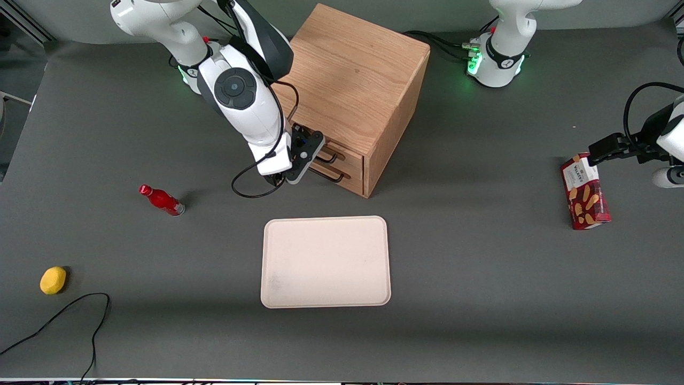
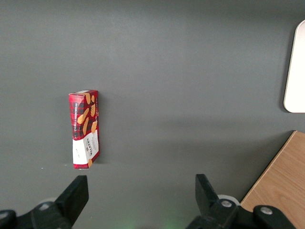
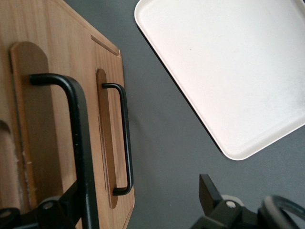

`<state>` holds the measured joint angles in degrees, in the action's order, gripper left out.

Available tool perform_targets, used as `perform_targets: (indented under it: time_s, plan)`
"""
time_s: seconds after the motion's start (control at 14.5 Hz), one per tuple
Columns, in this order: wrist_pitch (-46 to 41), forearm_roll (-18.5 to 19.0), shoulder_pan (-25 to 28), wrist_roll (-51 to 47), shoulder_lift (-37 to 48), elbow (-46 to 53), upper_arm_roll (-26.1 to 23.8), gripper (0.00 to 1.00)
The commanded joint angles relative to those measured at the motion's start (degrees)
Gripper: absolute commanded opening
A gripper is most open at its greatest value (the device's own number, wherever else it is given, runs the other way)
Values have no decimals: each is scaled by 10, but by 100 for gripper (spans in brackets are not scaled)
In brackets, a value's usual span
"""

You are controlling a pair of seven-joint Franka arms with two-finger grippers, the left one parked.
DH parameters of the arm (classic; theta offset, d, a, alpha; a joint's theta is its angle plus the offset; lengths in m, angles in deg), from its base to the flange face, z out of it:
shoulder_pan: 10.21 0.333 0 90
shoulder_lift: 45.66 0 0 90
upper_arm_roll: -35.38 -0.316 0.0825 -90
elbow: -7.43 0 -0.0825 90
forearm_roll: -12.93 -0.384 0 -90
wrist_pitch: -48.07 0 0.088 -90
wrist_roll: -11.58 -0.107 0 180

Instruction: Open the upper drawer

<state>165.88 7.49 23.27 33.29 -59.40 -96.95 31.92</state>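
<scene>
Yellow ball (image 1: 53,280), red bottle (image 1: 162,200) well apart from gripper (image 1: 312,155), toward working arm's end. Gripper at cabinet (image 1: 357,80) front, fingers spread, upper drawer (image 3: 28,119) handle (image 3: 78,143) beside one finger (image 3: 59,210), not pinched. Lower drawer handle (image 3: 125,138) just below. Tray (image 1: 325,262) nearer front camera. Biscuit box (image 1: 584,191) toward parked arm's end.
</scene>
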Motion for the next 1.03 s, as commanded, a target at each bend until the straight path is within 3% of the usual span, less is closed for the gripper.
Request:
perform_targets:
  time_s: [0.0,0.96]
  plan:
    - [11,-5,5,15,3,-7,5,100]
    - [10,-4,-11,56,-16,22,20,100]
